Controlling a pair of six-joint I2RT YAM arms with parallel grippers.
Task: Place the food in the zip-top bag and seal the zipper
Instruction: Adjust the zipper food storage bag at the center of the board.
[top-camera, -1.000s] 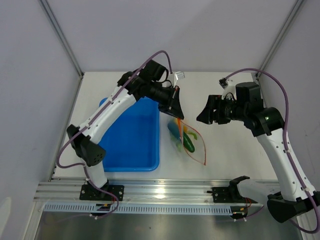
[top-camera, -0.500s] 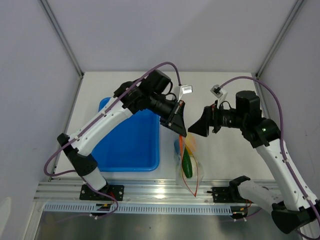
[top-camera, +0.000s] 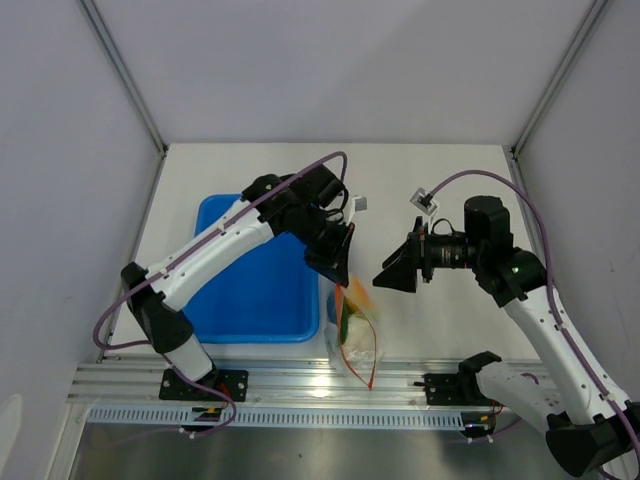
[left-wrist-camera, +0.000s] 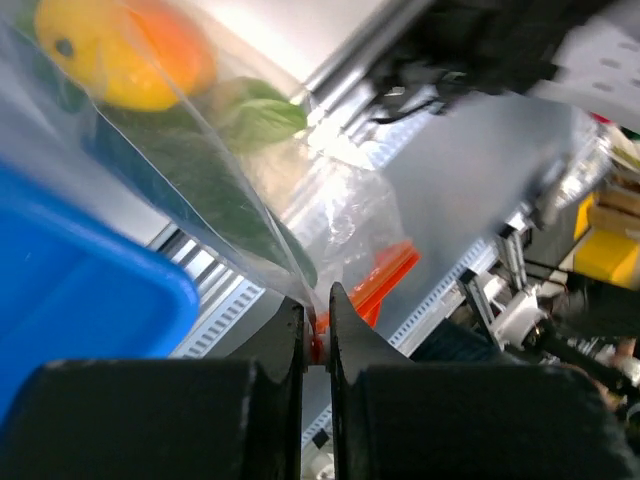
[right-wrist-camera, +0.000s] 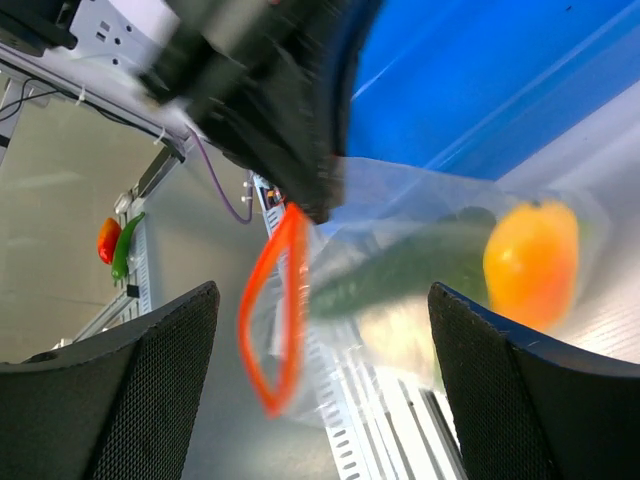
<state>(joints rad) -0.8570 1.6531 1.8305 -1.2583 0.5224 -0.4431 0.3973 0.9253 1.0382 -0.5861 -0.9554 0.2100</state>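
While holding the bag (top-camera: 358, 330) aloft by its zipper (left-wrist-camera: 385, 278) in the clamped left pincer (left-wrist-camera: 317, 305), over the table (top-camera: 450, 180) beside the tray (top-camera: 250, 290), fruit (right-wrist-camera: 530, 260) and cucumber (right-wrist-camera: 400, 270) inside, begin sealing: bring the wide-spread right pincer (top-camera: 392, 275) onto the strip, pinch, slide along.

One blue tray (top-camera: 250, 300), one clear bag (top-camera: 362, 340). Inside it: one orange fruit (right-wrist-camera: 530, 262), one cucumber (right-wrist-camera: 400, 270). Rest too blurred to count.
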